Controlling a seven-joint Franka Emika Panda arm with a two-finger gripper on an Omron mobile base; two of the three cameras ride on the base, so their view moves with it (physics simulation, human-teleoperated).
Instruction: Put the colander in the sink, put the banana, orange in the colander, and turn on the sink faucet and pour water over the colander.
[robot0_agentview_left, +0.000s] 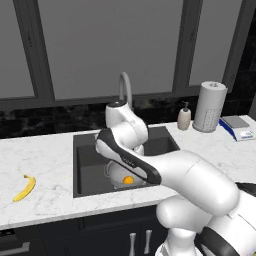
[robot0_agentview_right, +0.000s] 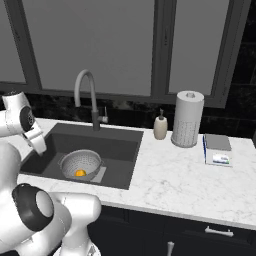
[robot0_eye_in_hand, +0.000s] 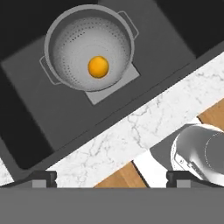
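White marble desk (robot0_agentview_left: 45, 155): colander (robot0_eye_in_hand: 89, 46) in sink (robot0_eye_in_hand: 166, 43), orange (robot0_eye_in_hand: 98, 66) inside. Banana (robot0_agentview_left: 24, 188) at sink's 9 o'clock, unplaced. Faucet (robot0_agentview_right: 86, 95) untouched. Claw (robot0_eye_in_hand: 111, 178) spread, empty.

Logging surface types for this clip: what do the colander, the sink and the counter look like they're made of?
Colander: looks like brushed metal, silver-grey with fine perforations all over. Sink: matte dark grey, possibly composite or coated metal; no shine to tell which. Counter: white with grey veining, like polished marble or an imitation.
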